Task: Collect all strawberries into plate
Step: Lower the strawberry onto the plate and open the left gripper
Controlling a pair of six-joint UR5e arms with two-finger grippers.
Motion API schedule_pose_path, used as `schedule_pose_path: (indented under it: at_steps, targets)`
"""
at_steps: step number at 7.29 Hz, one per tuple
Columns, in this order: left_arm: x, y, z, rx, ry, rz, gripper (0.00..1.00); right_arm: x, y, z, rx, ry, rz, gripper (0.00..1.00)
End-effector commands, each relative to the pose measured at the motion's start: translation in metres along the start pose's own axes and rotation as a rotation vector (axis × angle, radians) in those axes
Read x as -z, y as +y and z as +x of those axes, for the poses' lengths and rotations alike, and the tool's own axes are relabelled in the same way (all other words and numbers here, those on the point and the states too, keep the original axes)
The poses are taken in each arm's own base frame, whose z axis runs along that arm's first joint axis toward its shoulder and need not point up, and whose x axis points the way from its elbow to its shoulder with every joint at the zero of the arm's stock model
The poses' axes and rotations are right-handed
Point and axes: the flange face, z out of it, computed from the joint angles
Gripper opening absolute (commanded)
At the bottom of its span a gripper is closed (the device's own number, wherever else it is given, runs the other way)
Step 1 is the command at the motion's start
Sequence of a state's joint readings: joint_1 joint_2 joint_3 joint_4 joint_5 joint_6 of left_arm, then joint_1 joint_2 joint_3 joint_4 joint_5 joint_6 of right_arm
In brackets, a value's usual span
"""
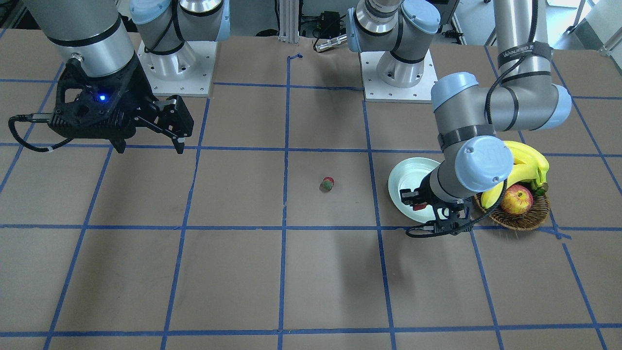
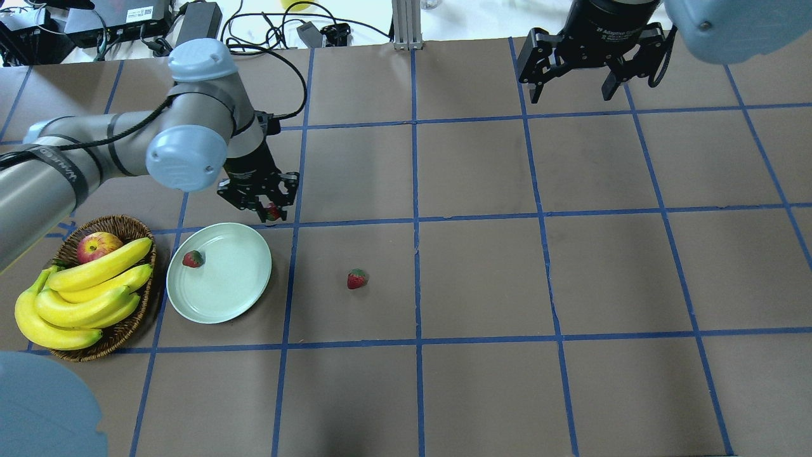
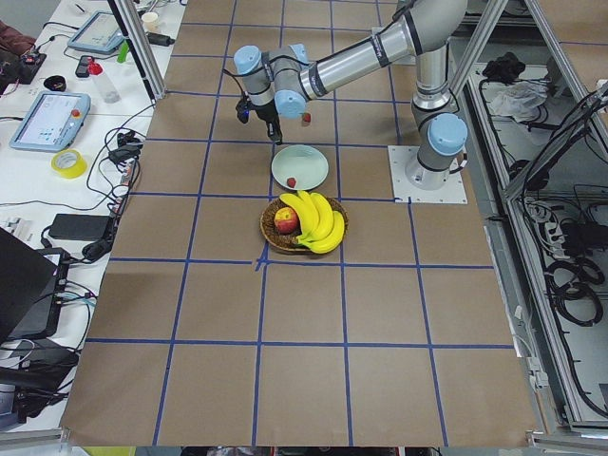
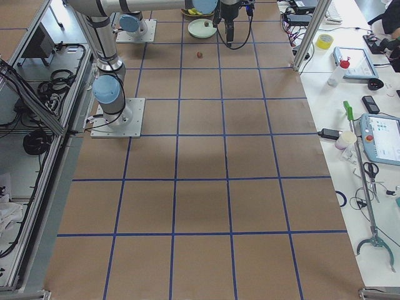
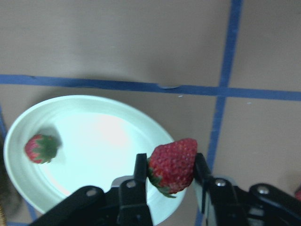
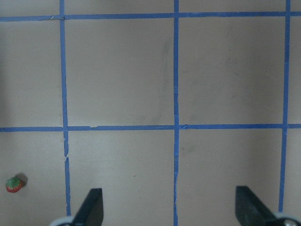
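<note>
My left gripper (image 2: 263, 206) is shut on a red strawberry (image 5: 173, 165) and holds it in the air over the plate's far-right rim. The pale mint-green plate (image 2: 228, 289) lies on the table and holds one strawberry (image 2: 192, 258) near its left side; this one also shows in the left wrist view (image 5: 41, 148). A third strawberry (image 2: 356, 278) lies on the brown table to the right of the plate, apart from it, and shows in the front view (image 1: 327, 183). My right gripper (image 2: 573, 95) is open and empty, high over the far right of the table.
A brown wicker basket (image 2: 130, 320) with a bunch of bananas (image 2: 82, 292) and a red-yellow apple (image 2: 96, 246) stands right beside the plate on its left. The arm bases (image 1: 177, 73) stand at the robot's side of the table. Blue tape lines grid the surface.
</note>
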State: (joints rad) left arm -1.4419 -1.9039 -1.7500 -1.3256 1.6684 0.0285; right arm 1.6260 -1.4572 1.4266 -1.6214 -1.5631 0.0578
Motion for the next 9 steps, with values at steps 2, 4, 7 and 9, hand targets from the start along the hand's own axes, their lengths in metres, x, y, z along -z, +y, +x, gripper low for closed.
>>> schedule_pose_path:
  at_steps: [2,4,7,9]
  targets:
    - [-0.040,0.011,-0.056,0.071,0.013,-0.122,0.00,0.000,0.000,0.000,0.000,0.000,0.000,1.00]
    - [-0.043,0.014,-0.055,0.091,0.021,-0.128,1.00,0.001,0.000,0.000,0.001,0.007,0.002,1.00]
    - [-0.013,0.014,-0.027,0.052,0.053,-0.060,1.00,-0.001,0.000,0.000,0.001,0.003,-0.001,1.00]
    - [0.005,0.026,0.030,0.017,0.155,-0.006,1.00,-0.001,0.000,0.000,0.001,0.003,0.000,1.00]
